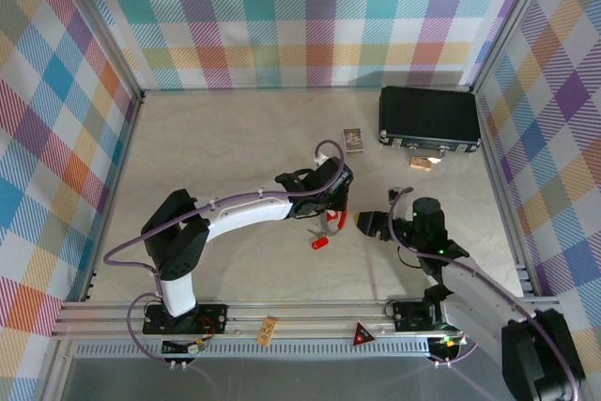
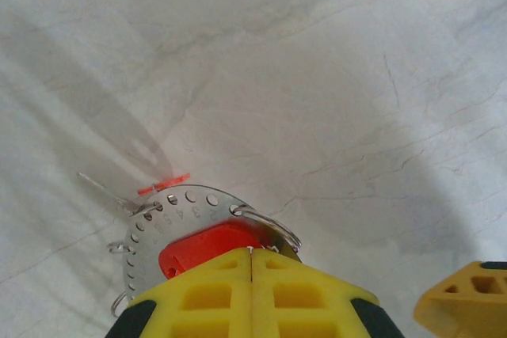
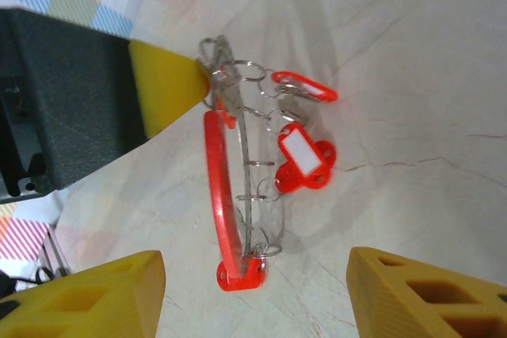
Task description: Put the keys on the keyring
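Pale marbled tabletop sits inside plaid walls. A black case lies toward 1 o'clock, with a small picture card just off its 9 o'clock side.

Near the middle of the table, the left gripper is clamped on the keyring. Its yellow fingers are pressed together on the ring's metal end, beside the red part, and a round metal plate with punched holes shows just beyond them.

From the right wrist, the keyring's red bar is slightly bowed, with its long axis running from 12 to 6 o'clock. The held end is at 12 and the free end points to 6. The keys are red tags with pale centres, hanging from thin wire loops on the bar's 3 o'clock side.

The right gripper is at the keyring's free end. Its fingers stand apart at 7 and 5 o'clock of that end and touch nothing.

From above, the right gripper is at 3 o'clock of the left one, and one red tag shows at 6 o'clock of the left gripper.
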`<state>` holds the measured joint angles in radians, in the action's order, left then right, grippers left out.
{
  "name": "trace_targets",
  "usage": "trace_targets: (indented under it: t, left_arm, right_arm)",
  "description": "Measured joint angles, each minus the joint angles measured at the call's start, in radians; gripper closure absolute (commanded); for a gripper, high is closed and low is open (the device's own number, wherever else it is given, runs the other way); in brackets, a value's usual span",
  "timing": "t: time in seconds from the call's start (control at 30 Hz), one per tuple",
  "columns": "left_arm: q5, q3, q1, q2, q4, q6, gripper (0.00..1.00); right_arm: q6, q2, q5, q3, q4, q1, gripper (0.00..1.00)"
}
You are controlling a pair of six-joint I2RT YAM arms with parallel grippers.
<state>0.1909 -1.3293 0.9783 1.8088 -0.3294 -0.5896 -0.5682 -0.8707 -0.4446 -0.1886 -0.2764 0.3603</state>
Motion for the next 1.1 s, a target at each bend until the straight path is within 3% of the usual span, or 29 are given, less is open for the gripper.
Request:
trace_targets:
  t: [0.17,0.27,0.43,0.63,0.7,0.73,0.83,0.93,1.1]
  left_arm:
    - [-0.018,0.018,-0.006,0.000,0.019,-0.008,1.00]
    - [-0.025,0.027,-0.008,-0.009,0.042,-0.021,1.00]
    - [-0.034,0.032,-0.013,-0.026,0.054,-0.028,1.00]
    - [-0.045,0.042,-0.019,-0.032,0.076,-0.042,1.00]
    - [-0.045,0.053,-0.025,-0.037,0.082,-0.048,1.00]
    - [-0.049,0.063,-0.029,-0.042,0.091,-0.050,0.96]
    - [-0.058,0.090,-0.043,-0.071,0.103,-0.056,0.69]
    - [-0.066,0.131,-0.065,-0.139,0.120,-0.063,0.59]
    - [-0.081,0.239,-0.121,-0.304,0.223,-0.053,0.50]
  right_arm:
    - [0.028,-0.148,0.055,-0.011,-0.124,0.102,0.48]
    - [0.029,-0.260,0.072,-0.030,-0.207,0.117,0.55]
    - [0.018,-0.429,0.087,-0.043,-0.371,0.132,0.59]
    - [0.027,-0.472,0.097,-0.080,-0.426,0.159,0.94]
    - [0.043,-0.464,0.106,-0.098,-0.414,0.165,0.99]
    - [0.055,-0.453,0.111,-0.101,-0.401,0.165,0.99]
    - [0.090,-0.389,0.127,-0.105,-0.334,0.168,1.00]
    - [0.138,-0.310,0.146,-0.131,-0.231,0.171,1.00]
    - [0.223,-0.199,0.171,-0.206,-0.055,0.172,1.00]
